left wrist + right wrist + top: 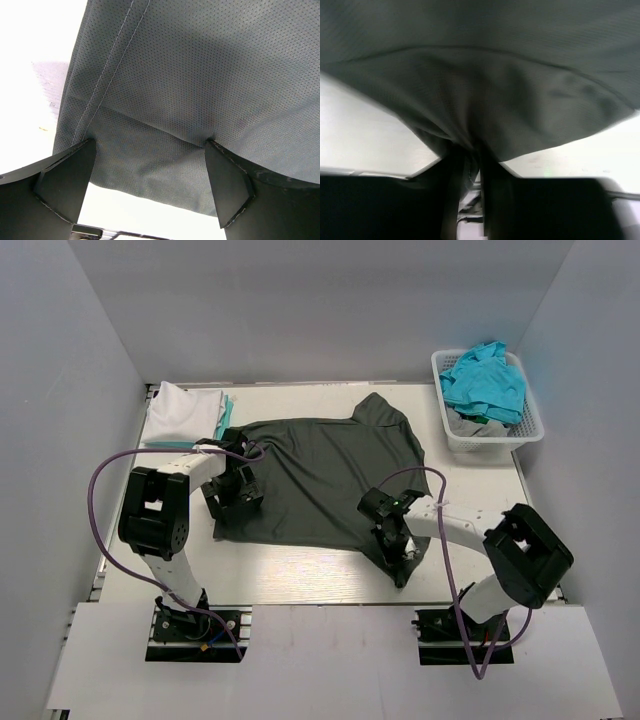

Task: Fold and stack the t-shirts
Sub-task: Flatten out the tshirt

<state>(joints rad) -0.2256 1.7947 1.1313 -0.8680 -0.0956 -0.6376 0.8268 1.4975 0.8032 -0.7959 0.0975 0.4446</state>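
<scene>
A dark charcoal t-shirt (320, 475) lies spread flat in the middle of the table, collar toward the right. My left gripper (238, 502) stands open at the shirt's left side. In the left wrist view its wide-apart fingers straddle the hem edge (150, 150) of the cloth (200, 75) without pinching it. My right gripper (392, 552) is at the shirt's near right corner. In the right wrist view the jaws (472, 155) are shut on a bunched fold of the dark cloth (480, 75), which rises from the table there.
A folded white t-shirt (185, 412) with a teal one (229, 410) showing under it sits at the back left. A white lattice basket (487, 437) at the back right holds crumpled turquoise shirts (485, 385). Grey walls enclose the table.
</scene>
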